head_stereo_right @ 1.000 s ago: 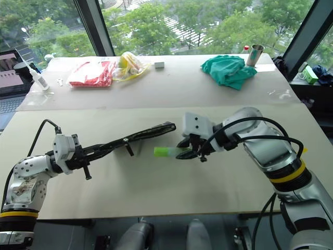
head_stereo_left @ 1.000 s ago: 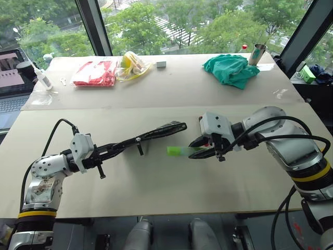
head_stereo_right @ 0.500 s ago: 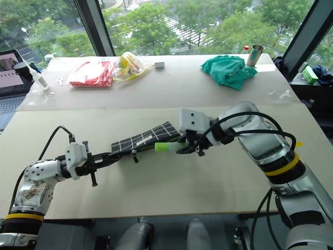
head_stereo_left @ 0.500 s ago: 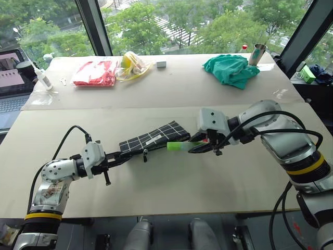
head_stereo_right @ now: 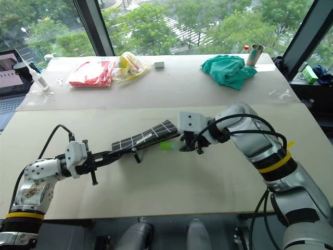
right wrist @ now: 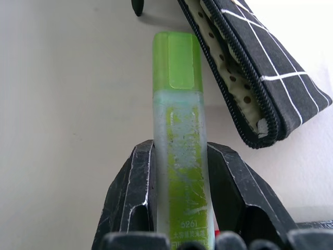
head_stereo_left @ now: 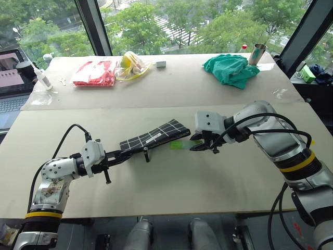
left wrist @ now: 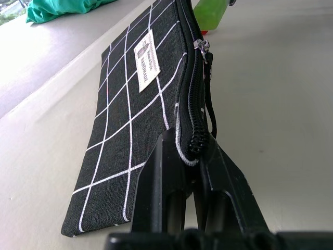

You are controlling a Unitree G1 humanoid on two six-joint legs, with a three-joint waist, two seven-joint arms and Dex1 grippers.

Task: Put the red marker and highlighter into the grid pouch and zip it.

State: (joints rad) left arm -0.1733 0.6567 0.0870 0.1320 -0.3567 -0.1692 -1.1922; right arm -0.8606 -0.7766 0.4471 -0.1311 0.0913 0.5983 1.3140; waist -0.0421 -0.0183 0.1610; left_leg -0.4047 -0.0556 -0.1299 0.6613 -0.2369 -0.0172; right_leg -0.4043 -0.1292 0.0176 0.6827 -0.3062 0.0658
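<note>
The grid pouch (head_stereo_left: 154,136) is black with white lines and hangs tilted just above the table. My left gripper (head_stereo_left: 117,155) is shut on its near zipper end (left wrist: 190,148). Its zipper is open and dotted lining (right wrist: 235,78) shows inside. My right gripper (head_stereo_left: 197,146) is shut on the light-green highlighter (head_stereo_left: 179,145). The highlighter's cap (right wrist: 177,60) lies right beside the open mouth, outside it. A sliver of red (right wrist: 216,234) shows low between the right fingers. I cannot tell whether it is the red marker.
At the back of the table lie a red packet (head_stereo_left: 94,73), a yellow bag (head_stereo_left: 133,63), a small grey block (head_stereo_left: 161,64), a green cloth (head_stereo_left: 231,69) and a metal cup (head_stereo_left: 258,53). A laptop (head_stereo_left: 10,78) and a small bottle (head_stereo_left: 41,78) stand at far left.
The pouch was edge-on a second ago and now shows its grid face, held lower. The highlighter in my right gripper has come closer to the pouch's open end.
</note>
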